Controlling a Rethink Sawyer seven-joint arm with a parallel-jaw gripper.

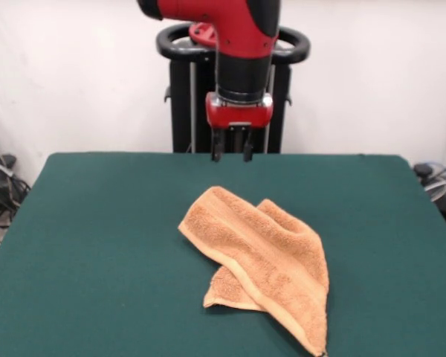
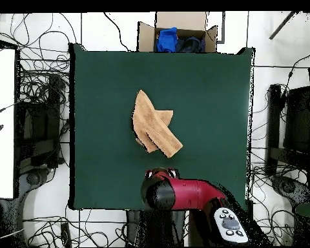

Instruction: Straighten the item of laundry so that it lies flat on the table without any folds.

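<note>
The item of laundry, an orange-tan terry towel, lies crumpled near the middle of the green table. One part is folded over another and a woven band runs along its near edge. From above, the towel shows as overlapping flaps on the table. My gripper hangs over the table's far side, behind the towel and well apart from it. Its two dark fingers stand apart with nothing between them. In the overhead view the red arm head hides the gripper.
A cardboard box with blue and dark cloth in it stands just past one table edge. Cables lie on the floor on both sides of the table. The black pedestal stands behind the gripper.
</note>
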